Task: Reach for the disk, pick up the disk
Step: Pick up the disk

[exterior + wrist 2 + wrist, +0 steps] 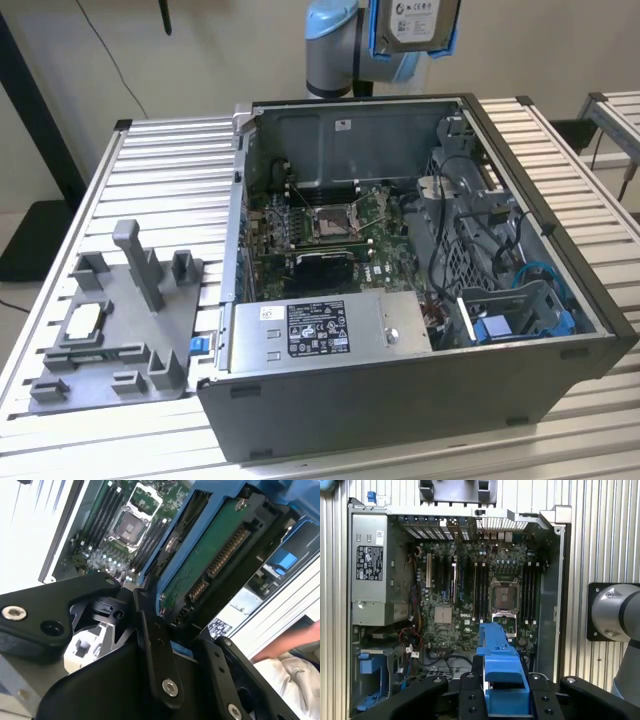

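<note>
the gripper (505, 702) is clamped on the disk (499, 667). in the first wrist view its black fingers (470, 695) press against the blue bracket from both sides, and the disk stands edge-on between them. in the second wrist view the disk's underside faces the camera (green circuit board and a row of connector pins), framed by the same blue plastic.

in the exterior view the disk (415, 22) hangs high above the rear wall of the open computer case (400, 400), label side toward the camera. it is just beside the pale blue robot arm (330, 45) and well clear of everything inside the case.

the case lies on its side on a slatted metal table (170, 170). inside it are the motherboard (330, 220) with its bare processor socket (503, 594), and a silver power supply (320, 325) with a black-and-white label along the near wall. a grey fixture plate (110, 350) sits on the table to the exterior view's left of the case, with a small square silver chip (83, 320) resting on it. a person's arm (285, 645) shows beyond the case in the second wrist view.
</note>
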`<state>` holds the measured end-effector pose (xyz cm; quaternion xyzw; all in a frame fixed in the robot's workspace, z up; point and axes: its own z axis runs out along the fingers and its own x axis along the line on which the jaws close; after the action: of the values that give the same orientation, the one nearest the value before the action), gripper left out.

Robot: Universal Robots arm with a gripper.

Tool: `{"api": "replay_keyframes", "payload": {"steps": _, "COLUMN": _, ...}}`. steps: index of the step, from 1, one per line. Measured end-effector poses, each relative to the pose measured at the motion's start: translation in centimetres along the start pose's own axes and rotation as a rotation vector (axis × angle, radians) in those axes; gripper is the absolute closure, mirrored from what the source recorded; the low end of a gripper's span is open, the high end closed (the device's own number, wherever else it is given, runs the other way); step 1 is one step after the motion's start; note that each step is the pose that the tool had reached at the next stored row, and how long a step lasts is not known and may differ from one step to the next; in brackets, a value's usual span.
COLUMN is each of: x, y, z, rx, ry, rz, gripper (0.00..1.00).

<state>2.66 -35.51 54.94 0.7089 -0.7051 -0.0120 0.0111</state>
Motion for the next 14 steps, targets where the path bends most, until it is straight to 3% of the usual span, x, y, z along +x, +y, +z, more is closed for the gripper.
{"api": "replay_keyframes", "payload": {"steps": 3, "x": 0.01, "y": -1.19, "z": -0.04, "rx": -0.0002, "ry": -0.0001, "rz": 0.0, "gripper": 1.0}}
{"api": "replay_keyframes", "payload": {"steps": 14, "x": 0.02, "y": -4.12, "z": -0.13, "rx": -0.0002, "ry": -0.0001, "rz": 0.0, "gripper": 1.0}}
